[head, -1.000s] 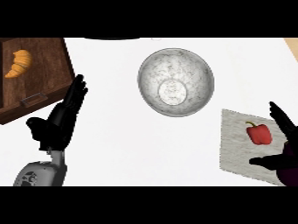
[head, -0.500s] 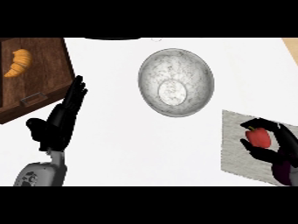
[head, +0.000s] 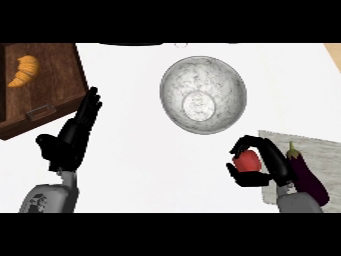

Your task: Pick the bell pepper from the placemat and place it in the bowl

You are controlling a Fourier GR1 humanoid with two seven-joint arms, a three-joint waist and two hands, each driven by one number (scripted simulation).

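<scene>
Right hand (head: 270,163): fingers and thumb curled round the red bell pepper (head: 247,161), held at the left edge of the grey placemat (head: 337,156), short of the bowl (head: 202,95). A purple eggplant (head: 309,177) lies on the placemat just beside that hand. Left hand (head: 71,140): open, fingers straight, resting near the wooden tray (head: 44,95), which holds a croissant (head: 23,70).

Left hand (head: 73,137): open, fingers straight and together, pointing up and slightly right, at the view's lower left.
Left forearm (head: 51,198): grey, coming in from the lower edge.
Right hand (head: 275,161): fingers and thumb curled round the bell pepper (head: 247,161), at lower right.
Right forearm (head: 300,203): grey, only a short stretch shows.
</scene>
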